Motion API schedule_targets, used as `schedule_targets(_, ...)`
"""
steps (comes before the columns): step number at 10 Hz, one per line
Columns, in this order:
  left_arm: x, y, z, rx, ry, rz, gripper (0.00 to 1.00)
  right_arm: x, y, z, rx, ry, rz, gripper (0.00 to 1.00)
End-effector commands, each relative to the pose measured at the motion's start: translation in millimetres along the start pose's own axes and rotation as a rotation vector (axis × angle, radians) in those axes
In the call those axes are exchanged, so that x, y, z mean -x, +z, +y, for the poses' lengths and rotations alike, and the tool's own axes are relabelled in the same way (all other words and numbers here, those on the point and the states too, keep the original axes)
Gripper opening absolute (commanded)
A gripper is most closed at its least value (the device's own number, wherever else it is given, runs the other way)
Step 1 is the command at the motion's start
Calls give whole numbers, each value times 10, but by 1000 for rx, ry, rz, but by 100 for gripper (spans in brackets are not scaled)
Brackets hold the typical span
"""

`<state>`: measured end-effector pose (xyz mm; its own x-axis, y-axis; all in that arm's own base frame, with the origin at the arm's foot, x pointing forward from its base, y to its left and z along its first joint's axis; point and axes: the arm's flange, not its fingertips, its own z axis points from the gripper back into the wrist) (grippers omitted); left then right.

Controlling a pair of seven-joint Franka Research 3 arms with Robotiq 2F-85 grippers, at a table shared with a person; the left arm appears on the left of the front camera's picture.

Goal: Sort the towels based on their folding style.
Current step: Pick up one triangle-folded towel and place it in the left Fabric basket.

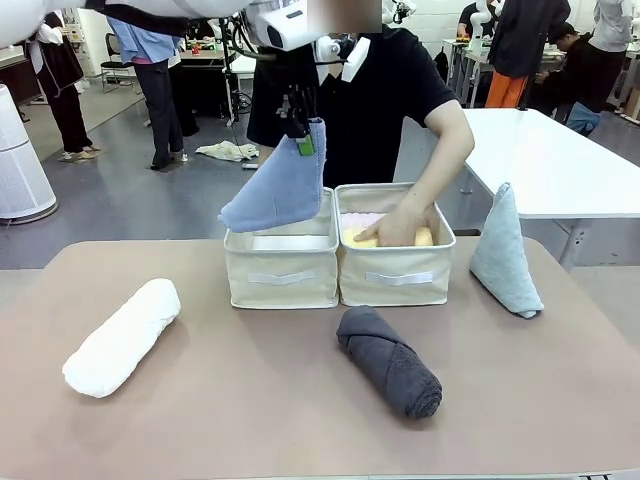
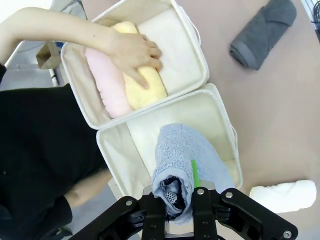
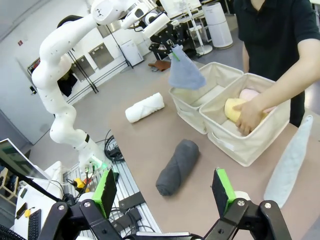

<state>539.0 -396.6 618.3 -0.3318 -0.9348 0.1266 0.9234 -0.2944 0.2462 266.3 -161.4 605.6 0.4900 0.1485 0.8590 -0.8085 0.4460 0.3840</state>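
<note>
Left tool (image 2: 177,196) gripping lavender-blue towel (image 1: 275,190), wrist view shows pink towel (image 2: 107,85)

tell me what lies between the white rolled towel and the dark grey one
Nothing: in the front view the stretch of table between the white rolled towel and the dark grey rolled towel is bare.

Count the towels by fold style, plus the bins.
Rolled towels: 4 (white, dark grey, yellow, pink)
Triangle-folded towels: 2 (lavender-blue, pale teal-grey)
Cream bins: 2 (left bin, right bin)
Total: 8
</note>
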Motion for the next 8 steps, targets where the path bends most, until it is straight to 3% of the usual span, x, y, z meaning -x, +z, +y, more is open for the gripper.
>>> schedule_targets(1, -40, -82, 144, 9, -81, -48, 16, 3, 10, -8, -13, 3, 0, 100)
schedule_targets(4, -26, -382, 222, 89, -126, -89, 16, 3, 10, -8, -13, 3, 0, 100)
schedule_targets(8, 52, -569, 86, 176, -94, -83, 16, 3, 10, -8, -13, 3, 0, 100)
